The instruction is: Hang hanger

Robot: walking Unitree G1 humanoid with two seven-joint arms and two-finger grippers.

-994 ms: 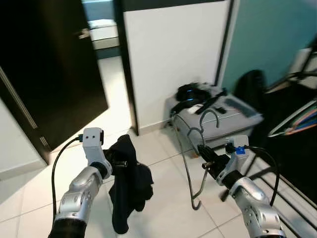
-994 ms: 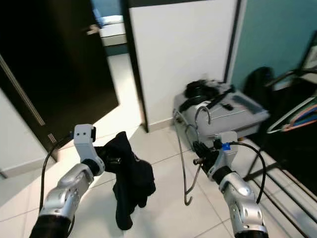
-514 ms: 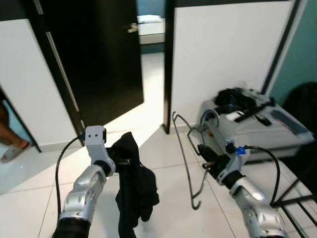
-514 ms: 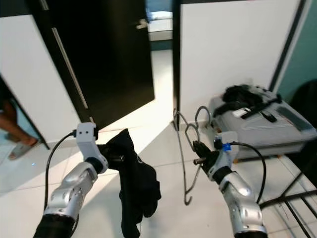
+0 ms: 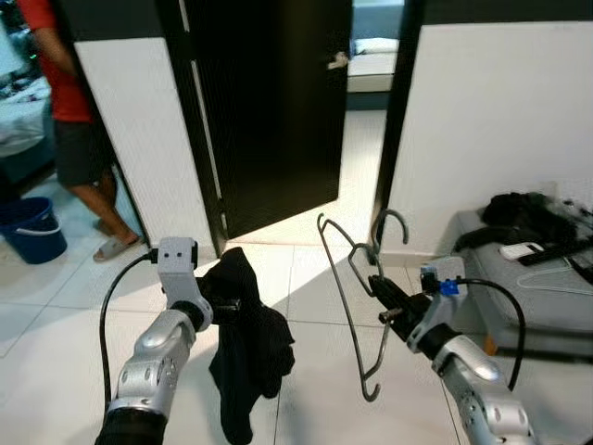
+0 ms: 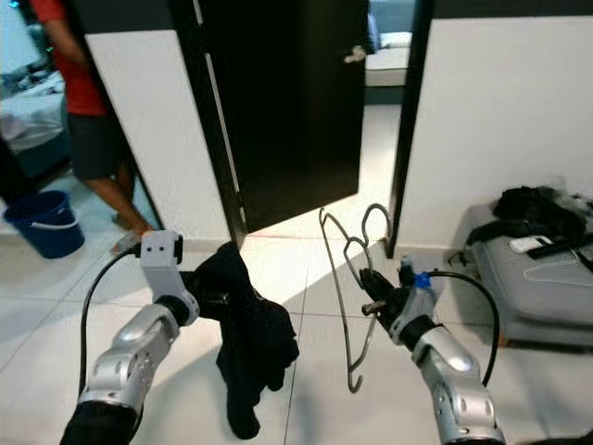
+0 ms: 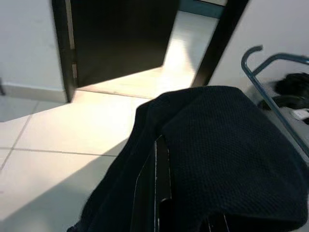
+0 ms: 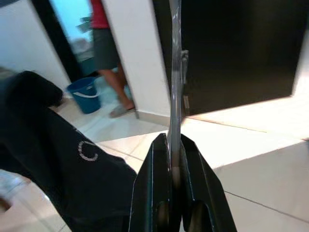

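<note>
Daylight is admitted through the open doorway (image 5: 366,102), and a bright wedge is cast on the tiled floor (image 5: 306,278), with mild glare. Soft shadows are thrown beside it. In the right wrist view, the hanger (image 8: 174,72) is blurred by closeness, and the edges are slightly bowed.

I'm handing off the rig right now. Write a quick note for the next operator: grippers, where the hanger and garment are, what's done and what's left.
Left gripper: shut on the black garment, which hangs off it above the tiled floor.
Right gripper: shut on the wire hanger, held out in front with its hook up.
Surroundings: dark open door ahead, grey footstool on the robot's right, a person and blue bucket far left.
Done: both items are picked up and in hand.
Left: the garment is not on the hanger yet, and the hanger is not hung. No rail is in sight from here.
</note>
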